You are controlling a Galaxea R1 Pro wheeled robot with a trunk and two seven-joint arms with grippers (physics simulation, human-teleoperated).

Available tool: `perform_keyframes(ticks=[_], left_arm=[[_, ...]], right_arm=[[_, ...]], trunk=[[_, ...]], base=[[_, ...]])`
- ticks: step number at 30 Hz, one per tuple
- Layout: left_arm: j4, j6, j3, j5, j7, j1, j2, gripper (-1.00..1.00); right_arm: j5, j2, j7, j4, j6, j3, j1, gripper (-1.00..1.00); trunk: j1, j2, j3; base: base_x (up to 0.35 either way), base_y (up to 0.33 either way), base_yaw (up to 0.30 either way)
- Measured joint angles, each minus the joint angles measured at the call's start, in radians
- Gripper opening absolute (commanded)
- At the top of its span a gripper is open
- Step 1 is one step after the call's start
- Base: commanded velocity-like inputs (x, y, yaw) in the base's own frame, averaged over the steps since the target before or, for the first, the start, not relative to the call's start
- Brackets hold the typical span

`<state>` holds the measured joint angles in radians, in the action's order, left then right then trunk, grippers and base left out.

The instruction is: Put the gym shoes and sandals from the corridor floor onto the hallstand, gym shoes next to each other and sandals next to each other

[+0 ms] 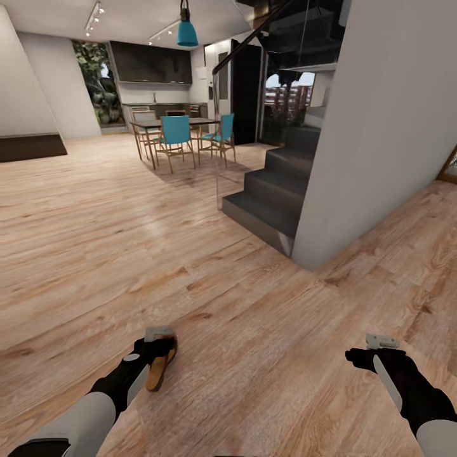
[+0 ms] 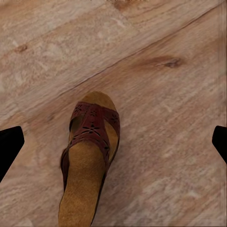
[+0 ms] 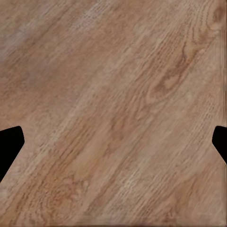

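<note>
One dark brown sandal (image 1: pixel 157 370) lies on the light wood corridor floor (image 1: pixel 222 298), low in the head view at the left. My left gripper (image 1: pixel 160 343) hangs right over it. In the left wrist view the sandal (image 2: pixel 87 156) shows its cut-out strap and tan footbed, lying between the two black fingertips (image 2: pixel 9 146), which stand wide apart and do not touch it. My right gripper (image 1: pixel 379 343) hovers open over bare planks at the lower right, its fingertips (image 3: pixel 9 146) far apart with only floor between them.
A dark staircase (image 1: pixel 273 190) rises ahead at centre right beside a white wall (image 1: pixel 381 127). Farther back stands a dining table (image 1: pixel 174 122) with teal chairs (image 1: pixel 175 130). Open wood floor stretches to the left and ahead.
</note>
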<state>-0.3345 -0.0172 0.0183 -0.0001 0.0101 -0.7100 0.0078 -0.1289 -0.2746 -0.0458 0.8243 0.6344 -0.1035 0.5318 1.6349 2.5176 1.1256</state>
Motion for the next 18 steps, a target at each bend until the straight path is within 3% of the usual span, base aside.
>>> perform_keyframes(ticks=[13, 18], left_arm=[[0.000, 0.000, 0.000, 0.000, 0.000, 0.000, 0.000, 1.00], [0.000, 0.000, 0.000, 0.000, 0.000, 0.000, 0.000, 1.00]], right_arm=[[0.000, 0.000, 0.000, 0.000, 0.000, 0.000, 0.000, 1.00], [-0.001, 0.000, 0.000, 0.000, 0.000, 0.000, 0.000, 1.00]], trunk=[[0.000, 0.000, 0.000], [0.000, 0.000, 0.000]], base=[[0.000, 0.001, -0.069], [-0.028, 0.118, -0.111]])
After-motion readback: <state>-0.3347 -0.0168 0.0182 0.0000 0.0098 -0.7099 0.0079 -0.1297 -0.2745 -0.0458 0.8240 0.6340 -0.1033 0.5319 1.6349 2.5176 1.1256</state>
